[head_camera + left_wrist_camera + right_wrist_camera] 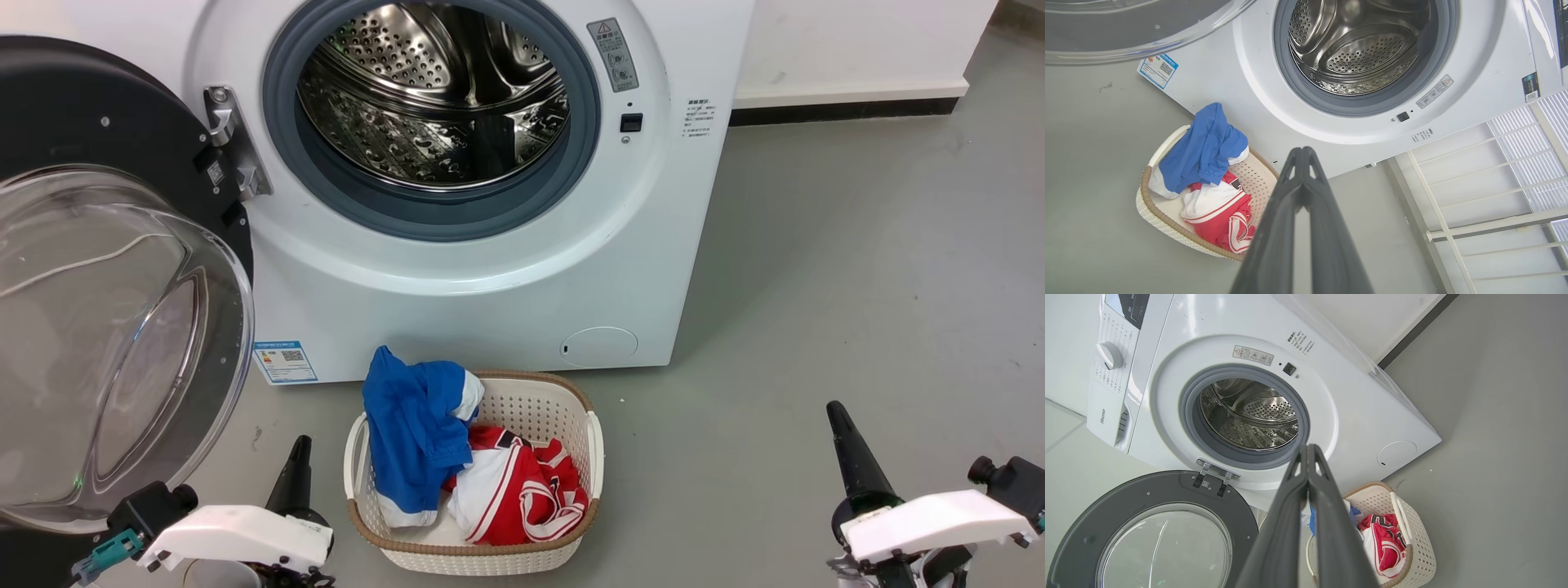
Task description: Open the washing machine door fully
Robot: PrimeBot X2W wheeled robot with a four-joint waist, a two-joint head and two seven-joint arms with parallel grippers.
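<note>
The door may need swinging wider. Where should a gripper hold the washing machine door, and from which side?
Probably the black rim of the washing machine door, far from the hinge, pinched edge-on from outside with the nearer left gripper. The glass bowl bulges, too wide and smooth to pinch.

One washing machine [490, 278], one door [82, 106], one basket [594, 445], two garments (blue [412, 433], red-and-white [522, 494]), two claws [300, 447] [836, 415].

The washing machine door [106, 327] stands out left of the washing machine [490, 286]. Just before the machine's front, a basket [595, 451] sits on the floor [816, 327], clothes [412, 425] inside.
</note>
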